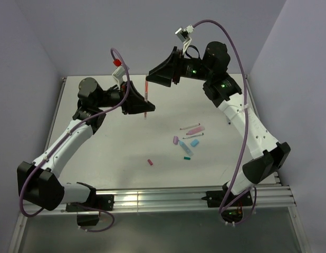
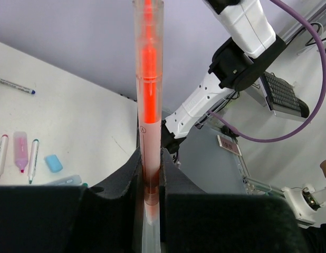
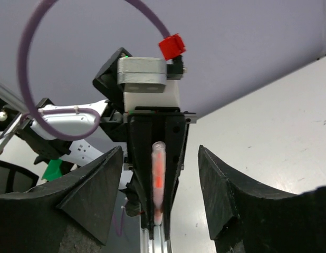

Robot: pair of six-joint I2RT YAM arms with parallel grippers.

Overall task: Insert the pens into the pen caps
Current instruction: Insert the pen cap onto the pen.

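Observation:
An orange-red pen (image 1: 146,95) stands upright above the table, gripped near its lower end by my left gripper (image 1: 146,108), which is shut on it. In the left wrist view the pen (image 2: 150,105) rises straight out of the left gripper (image 2: 151,179), and its upper part is a slightly wider clear tube. My right gripper (image 1: 155,76) hangs open close to the pen's top, touching nothing. Its wrist view shows the pen (image 3: 159,179) beyond the open right gripper (image 3: 160,195). More pens (image 1: 192,127) and pen caps, lilac (image 1: 175,140) and light blue (image 1: 194,142), lie right of centre.
A small red cap (image 1: 150,162) lies alone nearer the front edge. A bluish pen (image 1: 185,151) lies below the caps. The left wrist view shows loose pens (image 2: 20,151) and a light blue cap (image 2: 53,163) on the table (image 1: 99,142). Walls close in on three sides.

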